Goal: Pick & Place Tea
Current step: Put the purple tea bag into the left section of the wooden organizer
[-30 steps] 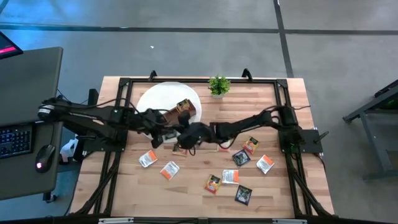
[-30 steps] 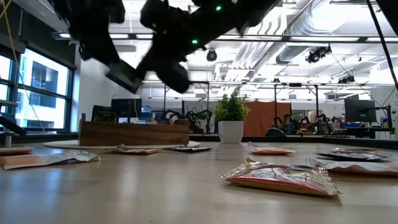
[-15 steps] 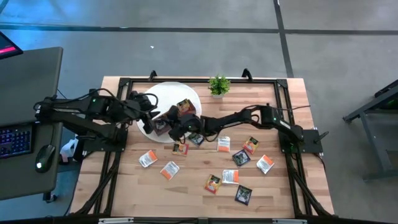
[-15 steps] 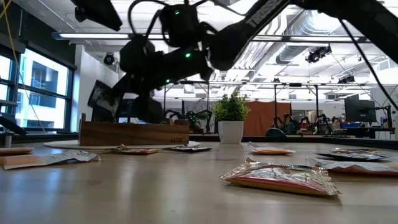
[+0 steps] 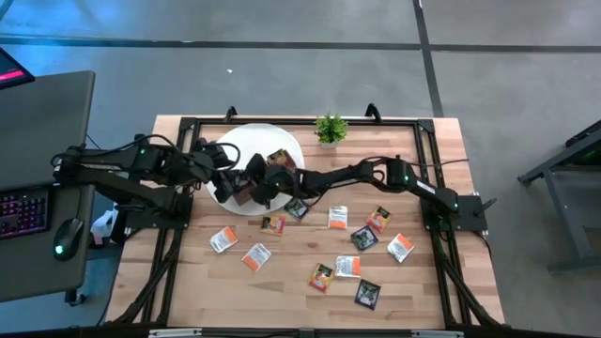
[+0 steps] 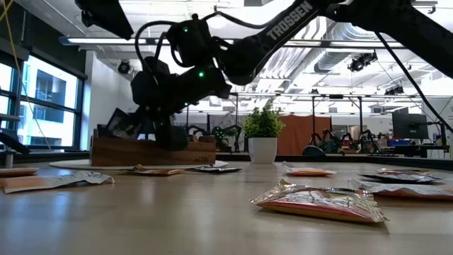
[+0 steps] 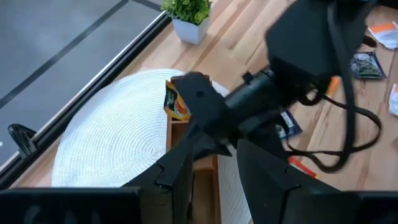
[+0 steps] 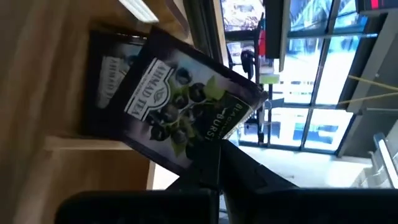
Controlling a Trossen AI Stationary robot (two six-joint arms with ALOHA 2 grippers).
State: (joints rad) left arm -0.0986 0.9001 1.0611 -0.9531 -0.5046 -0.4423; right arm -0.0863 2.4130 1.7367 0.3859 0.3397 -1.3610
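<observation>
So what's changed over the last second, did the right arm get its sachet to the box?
The right gripper, shut on a dark sachet, swung from mid-table to the wooden box on the white mat; sachet not released. The left gripper pulled back, open beside the box. Loose sachets and plant stayed put.

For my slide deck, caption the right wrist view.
Right pincer shut on a dark tea sachet, holding it over the wooden box.
</observation>
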